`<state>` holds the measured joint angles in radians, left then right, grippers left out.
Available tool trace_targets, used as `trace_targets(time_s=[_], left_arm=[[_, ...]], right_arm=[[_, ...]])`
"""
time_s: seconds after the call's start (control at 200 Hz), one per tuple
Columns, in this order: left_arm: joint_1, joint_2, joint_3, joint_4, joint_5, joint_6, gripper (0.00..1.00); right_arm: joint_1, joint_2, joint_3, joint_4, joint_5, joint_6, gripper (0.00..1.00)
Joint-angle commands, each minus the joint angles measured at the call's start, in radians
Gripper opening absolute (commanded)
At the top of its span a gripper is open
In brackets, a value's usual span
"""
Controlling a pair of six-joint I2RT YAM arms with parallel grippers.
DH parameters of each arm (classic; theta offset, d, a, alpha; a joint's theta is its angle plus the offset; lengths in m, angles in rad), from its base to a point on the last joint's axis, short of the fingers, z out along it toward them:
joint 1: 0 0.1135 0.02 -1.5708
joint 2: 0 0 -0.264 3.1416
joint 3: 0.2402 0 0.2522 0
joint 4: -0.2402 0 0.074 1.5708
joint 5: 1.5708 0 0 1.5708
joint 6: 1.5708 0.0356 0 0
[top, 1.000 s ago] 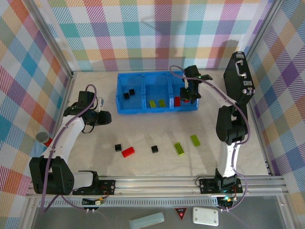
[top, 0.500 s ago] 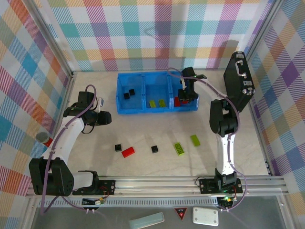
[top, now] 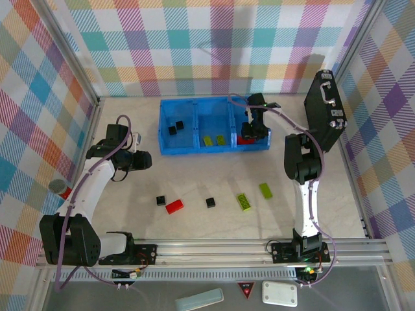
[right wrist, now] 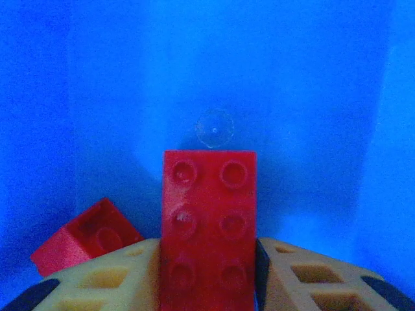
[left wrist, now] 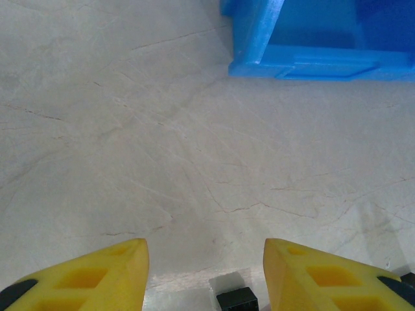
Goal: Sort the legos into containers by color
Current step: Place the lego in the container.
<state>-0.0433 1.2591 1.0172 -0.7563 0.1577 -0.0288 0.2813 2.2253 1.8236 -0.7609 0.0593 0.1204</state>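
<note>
My right gripper [top: 254, 129] is down inside the right compartment of the blue tray [top: 194, 150], opening to let go of a red oblong brick [right wrist: 207, 223]. A second red brick [right wrist: 81, 236] lies on the tray floor beside it. Two lime-green bricks [top: 213, 140] rest in the middle compartment and two black ones [top: 175, 126] in the left. On the table lie a red brick [top: 174, 207], black bricks [top: 159, 200] [top: 210, 203] and green bricks [top: 244, 201] [top: 266, 190]. My left gripper [top: 141, 160] hangs open left of the tray, nothing between its yellow fingers [left wrist: 97, 275].
A black briefcase [top: 326, 107] leans at the back right, close to the right arm. A red-capped grey cylinder [top: 59, 188] stands at the left edge. The tray's near corner [left wrist: 259, 39] lies ahead of the left gripper. Plaid walls enclose the table.
My right gripper with the red brick has shifted slightly left and lower into the right compartment. The left arm has stayed still.
</note>
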Motion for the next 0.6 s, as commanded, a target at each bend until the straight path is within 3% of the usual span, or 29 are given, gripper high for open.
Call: trace_targets(time_s=[0.0, 0.595], left_arm=[[0.008, -0.019, -0.009, -0.006, 0.016, 0.018, 0.5], [0.003, 0.005, -0.007, -0.013, 0.017, -0.059, 0.49]], right_arm=[[-0.007, -0.022, 0.008, -0.011, -0.02, 0.01, 0.43], [0.009, -0.262, -0.139, -0.034, -0.056, 0.029, 0.46]])
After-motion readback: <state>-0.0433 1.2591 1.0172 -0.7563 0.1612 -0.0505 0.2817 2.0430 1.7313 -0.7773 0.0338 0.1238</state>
